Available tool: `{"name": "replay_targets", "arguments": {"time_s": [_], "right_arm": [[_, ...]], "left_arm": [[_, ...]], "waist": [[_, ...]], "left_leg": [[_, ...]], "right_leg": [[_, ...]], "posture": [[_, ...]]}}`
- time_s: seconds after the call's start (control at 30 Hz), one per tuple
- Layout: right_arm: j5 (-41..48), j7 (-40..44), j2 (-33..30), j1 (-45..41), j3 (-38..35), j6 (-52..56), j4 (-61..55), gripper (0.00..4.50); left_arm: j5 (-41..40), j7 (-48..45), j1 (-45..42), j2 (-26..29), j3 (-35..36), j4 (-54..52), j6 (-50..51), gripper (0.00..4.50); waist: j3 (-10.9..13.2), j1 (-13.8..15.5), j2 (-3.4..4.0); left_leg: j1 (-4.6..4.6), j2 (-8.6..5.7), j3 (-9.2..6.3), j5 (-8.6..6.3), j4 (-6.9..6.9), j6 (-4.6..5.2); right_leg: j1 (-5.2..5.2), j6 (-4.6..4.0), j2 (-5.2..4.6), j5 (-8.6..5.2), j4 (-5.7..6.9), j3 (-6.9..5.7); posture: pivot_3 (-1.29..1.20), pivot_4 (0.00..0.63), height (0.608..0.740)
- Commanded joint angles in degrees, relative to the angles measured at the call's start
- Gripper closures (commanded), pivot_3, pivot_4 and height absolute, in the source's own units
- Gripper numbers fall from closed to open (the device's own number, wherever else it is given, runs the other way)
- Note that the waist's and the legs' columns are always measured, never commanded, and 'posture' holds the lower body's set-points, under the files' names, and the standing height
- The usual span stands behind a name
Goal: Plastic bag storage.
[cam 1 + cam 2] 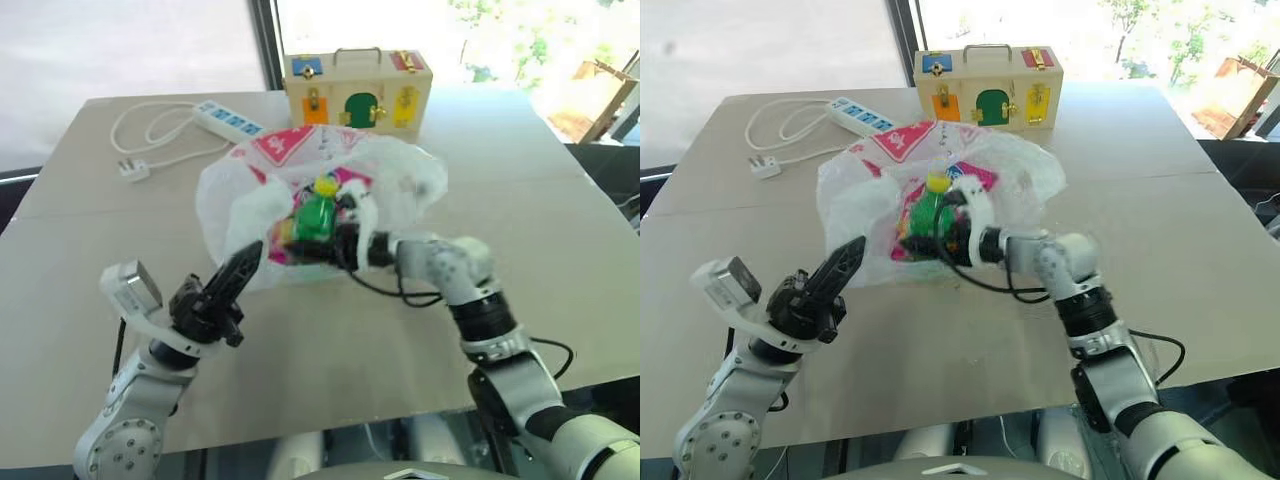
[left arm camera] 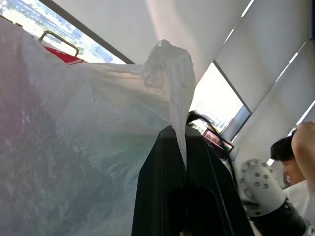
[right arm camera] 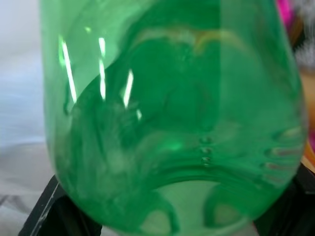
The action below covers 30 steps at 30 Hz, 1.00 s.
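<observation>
Left gripper (image 1: pixel 243 268) clamped on plastic bag (image 1: pixel 232 195) edge; right gripper (image 1: pixel 300 243) grasping green bottle (image 1: pixel 316 215) inside bag.

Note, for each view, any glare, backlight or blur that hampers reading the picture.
Eye views: window daylight washes out the background behind the wooden box. Left wrist view: bright windows backlight the plastic bag pinched in the left gripper. Right wrist view: the green bottle is close, soft, streaked with white highlights.

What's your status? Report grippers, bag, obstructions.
Left gripper shut on plastic bag edge. Right gripper holds green bottle at the bag's mouth. Nothing blocking.
</observation>
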Motion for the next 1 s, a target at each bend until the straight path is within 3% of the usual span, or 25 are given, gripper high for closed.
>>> {"name": "replay_targets", "arguments": {"time_s": [0.03,0.13,0.23,0.37,0.53,0.8,0.87,1.0], "right_arm": [[2.49,-0.85,5.30,-7.72,-5.49,1.03,4.23,0.05],[1.67,-0.64,5.94,-9.63,-6.48,1.84,5.87,0.05],[-1.75,0.62,3.18,-9.65,-3.56,0.54,3.37,0.05],[-1.36,1.90,-0.05,-9.19,-5.77,0.94,-0.72,0.05],[-0.14,3.94,-4.99,-5.58,-7.26,2.53,-7.72,0.05],[0.55,2.97,-6.71,-1.97,-9.86,2.07,-14.05,0.05],[-0.26,6.40,-10.98,-1.26,-9.17,0.58,-16.74,0.05],[2.86,22.13,-25.44,0.71,-11.03,-3.91,-25.20,0.05]], "left_arm": [[-1.20,-1.23,0.67,-0.40,-0.48,-3.16,-0.71,4.50],[-0.44,-1.29,0.81,-0.82,-0.79,-3.00,-1.30,4.50],[0.72,-0.83,1.33,-1.82,-1.01,-2.59,-2.15,4.50],[1.84,-0.70,1.16,-2.76,-1.26,-1.69,-2.72,4.50],[2.37,-1.00,1.08,-3.18,-1.72,-0.98,-2.69,4.50],[2.50,-1.16,0.21,-2.89,-1.47,0.72,-2.63,4.50],[2.82,-1.10,0.12,-2.90,-1.43,0.88,-2.76,4.50],[3.07,-0.97,0.02,-2.67,-0.94,1.32,-2.84,4.50]], "waist": [[0.01,-0.77,0.03],[0.00,-0.72,0.01],[-0.01,-0.86,-0.01],[-0.03,-0.77,-0.04],[-0.05,-0.84,-0.07],[-0.03,-0.96,-0.04],[-0.03,-0.88,-0.04],[0.03,0.70,0.02]], "left_leg": [[0.01,0.00,-0.06,0.04,-0.01,-0.07],[0.02,0.00,-0.27,0.07,-0.03,-0.12],[0.01,-0.08,-0.26,0.07,-0.03,-0.12],[0.01,-0.12,-0.34,0.07,-0.03,-0.11],[0.02,-0.14,-0.43,0.06,-0.03,-0.11],[0.06,-0.37,-0.90,0.06,-0.07,-0.10],[0.07,-0.42,-0.98,0.06,-0.07,-0.10],[0.01,-0.58,-1.10,0.00,-0.04,0.00]], "right_leg": [[-0.01,0.00,0.03,0.00,0.10,0.00],[0.03,0.00,0.08,0.00,0.20,-0.09],[0.03,0.00,0.03,0.00,0.17,-0.03],[0.02,0.00,0.00,0.00,0.21,-0.03],[0.02,0.00,0.01,0.00,0.22,0.01],[0.00,0.00,0.02,0.00,0.26,0.15],[0.01,0.00,0.02,0.00,0.26,0.16],[0.03,0.00,-0.12,0.00,-0.19,0.16]], "posture": [[0.00,0.150,0.740],[0.00,0.150,0.740],[0.00,0.150,0.740],[0.00,0.150,0.740],[0.00,0.150,0.740],[0.00,0.150,0.740],[0.00,0.150,0.740],[0.00,0.150,0.740]]}}
